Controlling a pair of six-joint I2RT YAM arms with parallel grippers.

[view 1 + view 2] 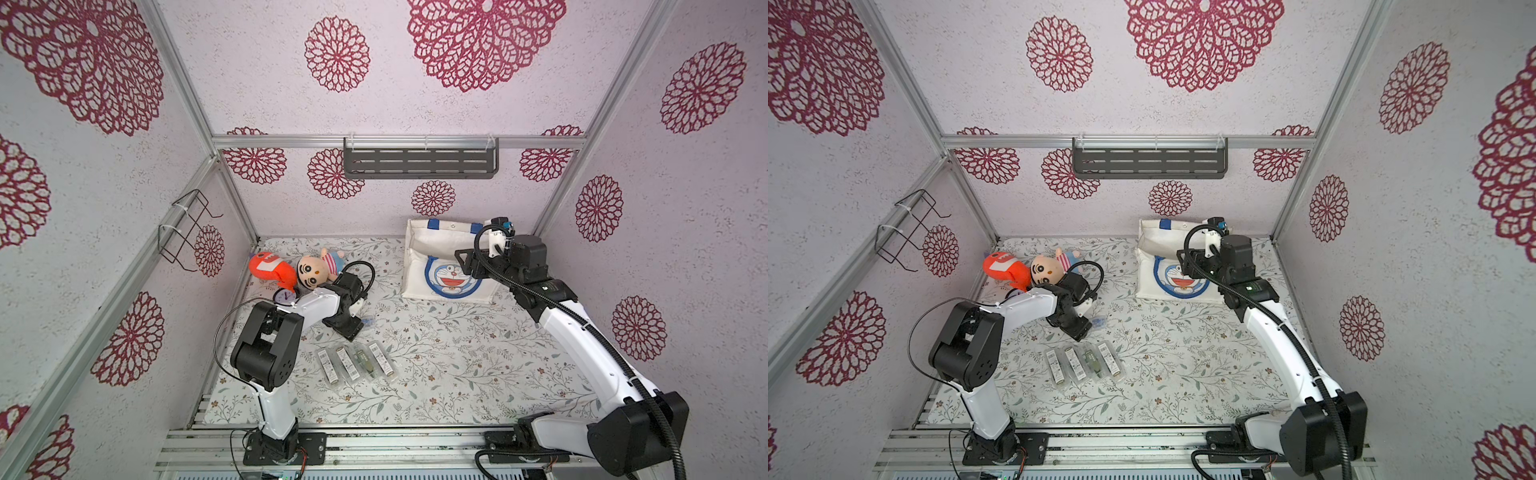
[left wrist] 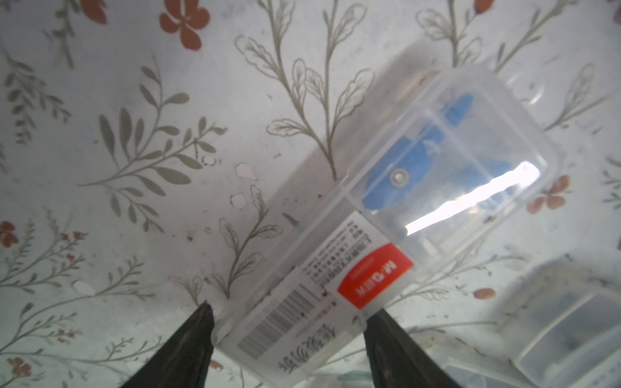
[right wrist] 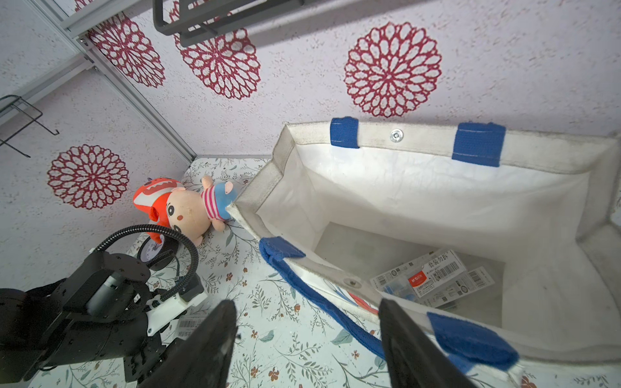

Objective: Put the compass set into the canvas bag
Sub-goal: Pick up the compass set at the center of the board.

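Left tool (image 2: 289,309) straddles M&G-labelled compass set (image 2: 403,188) (red sticker); right tool (image 3: 307,304) gapes

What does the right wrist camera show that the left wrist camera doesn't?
Only the right wrist view: the open canvas bag with labelled cases already inside, plus two plush toys. Only the left wrist view: a close look at the clear compass case between the left gripper's open fingers, blue compass inside. Both: the flowered table cover.

Lab booth: aluminium frame (image 1: 291,142), wallpaper panels (image 1: 374,104)
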